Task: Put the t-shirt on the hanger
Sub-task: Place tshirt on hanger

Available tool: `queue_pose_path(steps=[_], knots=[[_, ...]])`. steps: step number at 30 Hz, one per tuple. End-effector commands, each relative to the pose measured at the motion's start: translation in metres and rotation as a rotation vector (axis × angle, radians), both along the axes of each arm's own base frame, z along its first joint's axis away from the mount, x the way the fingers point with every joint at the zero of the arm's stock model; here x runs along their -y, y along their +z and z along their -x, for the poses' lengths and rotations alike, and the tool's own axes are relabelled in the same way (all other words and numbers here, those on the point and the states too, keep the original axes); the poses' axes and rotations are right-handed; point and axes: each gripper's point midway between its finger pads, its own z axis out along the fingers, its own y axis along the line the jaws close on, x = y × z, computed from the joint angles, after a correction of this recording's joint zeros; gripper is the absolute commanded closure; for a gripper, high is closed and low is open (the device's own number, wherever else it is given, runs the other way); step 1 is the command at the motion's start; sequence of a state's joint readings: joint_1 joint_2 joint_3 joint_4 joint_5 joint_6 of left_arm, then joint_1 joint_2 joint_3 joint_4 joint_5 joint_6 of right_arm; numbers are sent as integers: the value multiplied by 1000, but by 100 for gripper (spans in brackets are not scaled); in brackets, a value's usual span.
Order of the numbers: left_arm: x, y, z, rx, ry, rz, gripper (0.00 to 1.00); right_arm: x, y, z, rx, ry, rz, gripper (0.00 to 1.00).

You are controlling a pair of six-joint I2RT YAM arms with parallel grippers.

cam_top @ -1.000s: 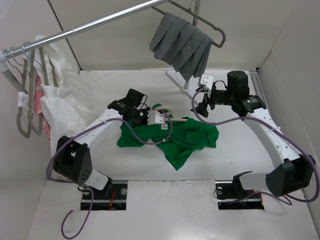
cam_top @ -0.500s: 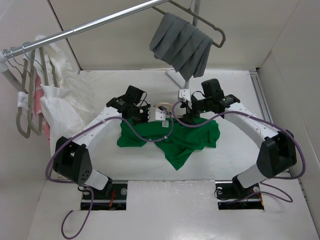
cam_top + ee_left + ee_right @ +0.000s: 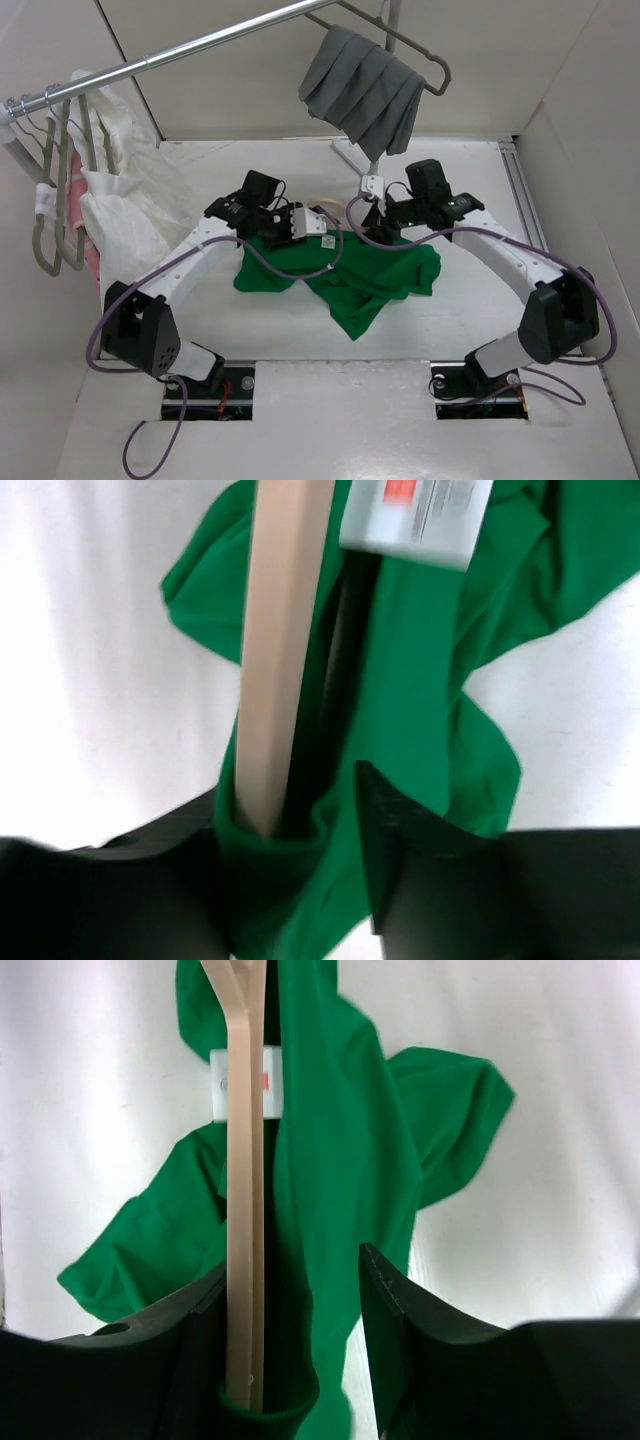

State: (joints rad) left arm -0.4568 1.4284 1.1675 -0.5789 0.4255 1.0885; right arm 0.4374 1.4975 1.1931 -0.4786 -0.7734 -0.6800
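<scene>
- Cloth of the bright green t-shirt [image 3: 355,280] lies crumpled at the middle of the white desk [image 3: 300,335], between the two arms, with its far edge drawn toward both hands.
- The hanger [image 3: 324,208] is beige. In the top view it shows only as a small curved piece between the two hands, at the shirt's far edge. The rest is hidden by arms and cloth.
- The left hand [image 3: 288,805] reaches in from the left. In its wrist view the hanger's flat beige bar runs down between the fingers and touches the one on the left of that view. Bunched green cloth fills most of the remaining gap. The jaws stand partly apart around both. I cannot tell whether they press on them.
- A white neck label [image 3: 415,515] with red and dark print sits on the shirt just beside the bar, blurred.
- The right hand [image 3: 290,1275] comes in from the right. Its wrist view shows the hanger edge-on as a thin beige strip close to one finger, with a fold of green cloth just beside it. That cloth reaches almost to the other finger. The jaws are partly closed around hanger and cloth, most likely holding them.
- Past the right hand's fingers the shirt spreads out over the white desk.
- A metal rail [image 3: 200,45] crosses above the far side. Grey pleated cloth [image 3: 365,90] hangs from it, and white garments [image 3: 120,200] hang at the left.
</scene>
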Motion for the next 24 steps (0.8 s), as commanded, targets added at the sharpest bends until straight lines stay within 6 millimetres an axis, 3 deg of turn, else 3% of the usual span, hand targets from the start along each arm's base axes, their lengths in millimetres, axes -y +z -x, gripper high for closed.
queue_pose_path(steps=[1, 2, 4, 5, 7, 8, 13, 14, 20, 23, 24], knots=[[-8, 16, -2, 76, 65, 26, 59, 7, 58, -16, 111, -118, -65, 100], [-16, 18, -9, 100, 128, 23, 34, 11, 65, -21, 131, -158, -55, 100], [-27, 12, -15, 136, 205, 24, 4, 16, 81, -22, 137, -204, -62, 100], [-31, 28, -28, 236, 257, 51, 0, 19, 85, -26, 147, -216, -67, 100], [-37, 26, -31, 270, 329, 78, 0, 23, 97, -30, 157, -240, -75, 100], [-37, 40, -37, 326, 349, 115, 0, 24, 99, -29, 154, -240, -74, 100], [-44, 54, -40, 383, 407, 165, 0, 22, 110, -32, 148, -251, -90, 100], [-45, 43, -36, 365, 407, 152, 0, 21, 116, -33, 164, -251, -99, 100], [-50, 49, -31, 374, 446, 180, 0, 19, 150, -35, 233, -282, -163, 100], [-44, 38, -25, 337, 420, 195, 0, 21, 147, -37, 233, -309, -141, 100], [-41, 31, -21, 315, 403, 198, 0, 24, 135, -35, 203, -318, -116, 100]])
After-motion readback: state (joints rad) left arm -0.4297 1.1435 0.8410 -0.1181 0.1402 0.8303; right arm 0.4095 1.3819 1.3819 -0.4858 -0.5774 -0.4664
